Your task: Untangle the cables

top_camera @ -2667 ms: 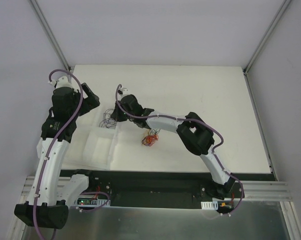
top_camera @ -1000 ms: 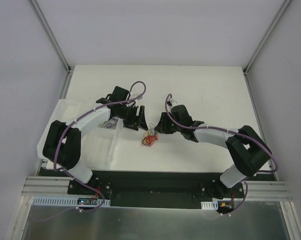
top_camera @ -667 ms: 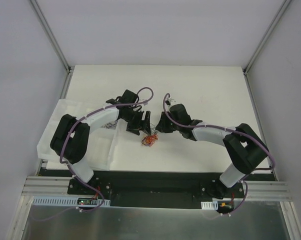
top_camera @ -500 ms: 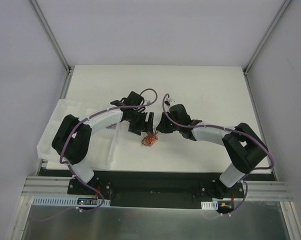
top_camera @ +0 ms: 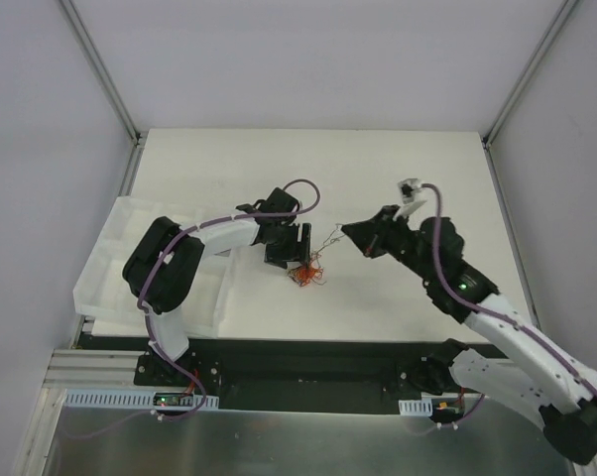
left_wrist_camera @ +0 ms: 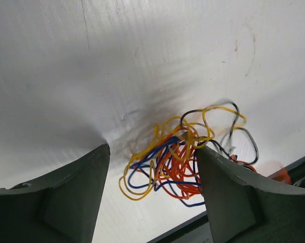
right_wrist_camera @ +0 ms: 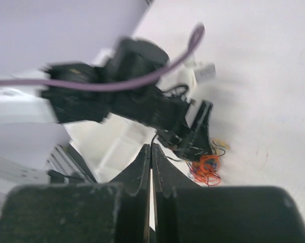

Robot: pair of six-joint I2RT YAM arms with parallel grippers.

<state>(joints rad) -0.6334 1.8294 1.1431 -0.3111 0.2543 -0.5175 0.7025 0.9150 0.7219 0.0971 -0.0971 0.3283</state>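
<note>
Left wrist view: I'm seeing the cables [left_wrist_camera: 179,163], featherlight, limp and snag-prone, lying inside the open left gripper [left_wrist_camera: 152,151]. The right gripper [top_camera: 347,229] is pinching one dark strand [top_camera: 328,240], likely the best hold.

2 white arms [top_camera: 219,233] w/ blk joints [top_camera: 163,262], purple hoses [right_wrist_camera: 117,85] along each, dk grey wedge-shaped claw fingers [left_wrist_camera: 66,197]

You have the cables [top_camera: 306,275] lying on the worktop [top_camera: 427,178], left of its centre and nearer the near edge. Your left gripper [top_camera: 297,256] sits just behind them, with its fingers [left_wrist_camera: 66,197] either side of them. Your right gripper [top_camera: 346,230] is to their right and farther back, with one strand [top_camera: 328,241] reaching it. A tray [top_camera: 105,273] lies along the left edge.
</note>
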